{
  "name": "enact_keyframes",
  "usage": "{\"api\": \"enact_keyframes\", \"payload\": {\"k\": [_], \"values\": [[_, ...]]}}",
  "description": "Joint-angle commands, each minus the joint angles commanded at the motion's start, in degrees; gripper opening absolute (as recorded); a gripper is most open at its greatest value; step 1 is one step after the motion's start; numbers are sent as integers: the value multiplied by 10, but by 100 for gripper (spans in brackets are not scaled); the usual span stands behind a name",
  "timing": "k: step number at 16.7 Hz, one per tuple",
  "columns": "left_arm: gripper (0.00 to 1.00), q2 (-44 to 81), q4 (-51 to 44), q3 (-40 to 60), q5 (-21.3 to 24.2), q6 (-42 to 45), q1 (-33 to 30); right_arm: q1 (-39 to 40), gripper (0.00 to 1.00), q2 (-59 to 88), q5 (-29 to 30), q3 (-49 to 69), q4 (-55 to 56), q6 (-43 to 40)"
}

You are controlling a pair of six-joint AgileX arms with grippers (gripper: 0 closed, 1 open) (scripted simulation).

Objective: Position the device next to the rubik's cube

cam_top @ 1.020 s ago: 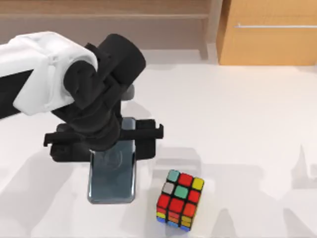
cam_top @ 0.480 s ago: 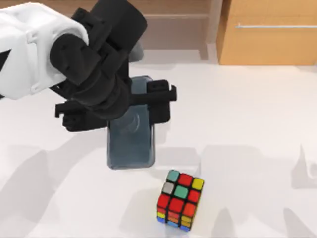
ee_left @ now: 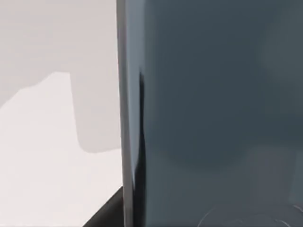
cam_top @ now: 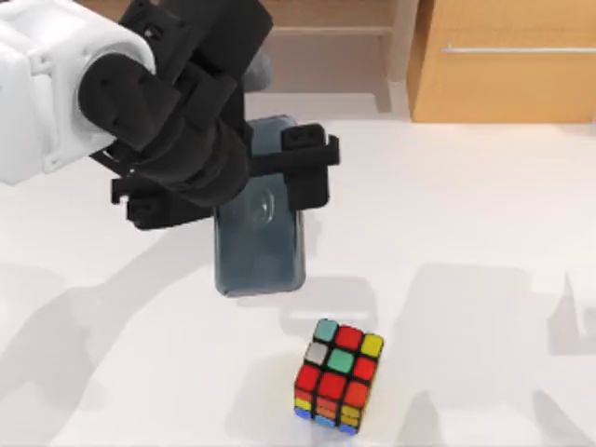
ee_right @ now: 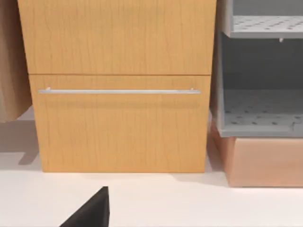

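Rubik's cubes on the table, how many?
1. The rubik's cube sits on the table near the front edge, right of centre. The left gripper holds the device above the table behind it, apart from the cube. Nothing suggests another hidden one.

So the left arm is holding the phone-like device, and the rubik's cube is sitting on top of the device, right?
Not quite. The left gripper does hold the device, but the rubik's cube is not on top of it. The top view shows the cube standing on the white table, apart from the device, nearer the front edge.
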Motion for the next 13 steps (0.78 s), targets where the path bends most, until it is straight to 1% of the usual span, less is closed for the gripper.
{"api": "enact_keyframes", "payload": {"k": [5,13], "values": [[0,5,12,-28,1,0,1,0,100,0,0,0,0,0],[0,32,24,-108,-4,1,5,0,100,0,0,0,0,0]]}}
